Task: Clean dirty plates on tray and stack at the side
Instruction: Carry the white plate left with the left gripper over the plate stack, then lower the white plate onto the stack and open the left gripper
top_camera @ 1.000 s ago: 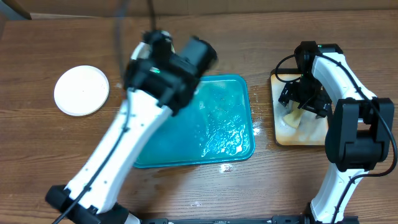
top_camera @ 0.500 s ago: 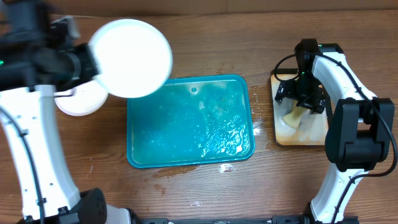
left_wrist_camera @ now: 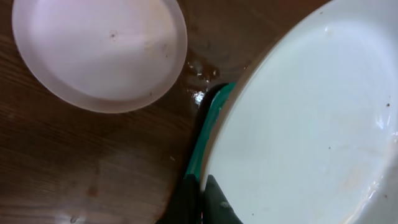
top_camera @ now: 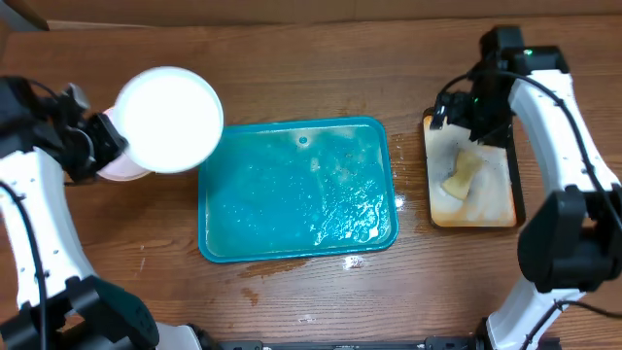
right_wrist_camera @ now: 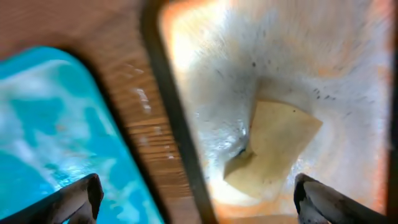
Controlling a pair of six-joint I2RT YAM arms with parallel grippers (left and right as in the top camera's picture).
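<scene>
Overhead, far left: the left gripper (top_camera: pixel 109 144) is clamped on the rim of a white plate (top_camera: pixel 170 119), held up over a second plate (left_wrist_camera: pixel 99 53) that it half hides. Left wrist shows most of that one, flat on the wood near the teal tray (top_camera: pixel 292 194). The right gripper (top_camera: pixel 474 109) gapes empty above the narrow tray (top_camera: pixel 491 199), and right wrist gets the yellowish sponge (right_wrist_camera: pixel 273 149) up close.

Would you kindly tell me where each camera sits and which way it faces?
Overhead: above the table, facing straight down at the tray; left arm and right arm show.
Left wrist: on the left arm, facing down at the held plate and the resting plate; two dark fingertips show.
Right wrist: facing down at the sponge in the small tray; the open right gripper frames the bottom corners.
Shared: overhead and right wrist both show the sponge.
</scene>
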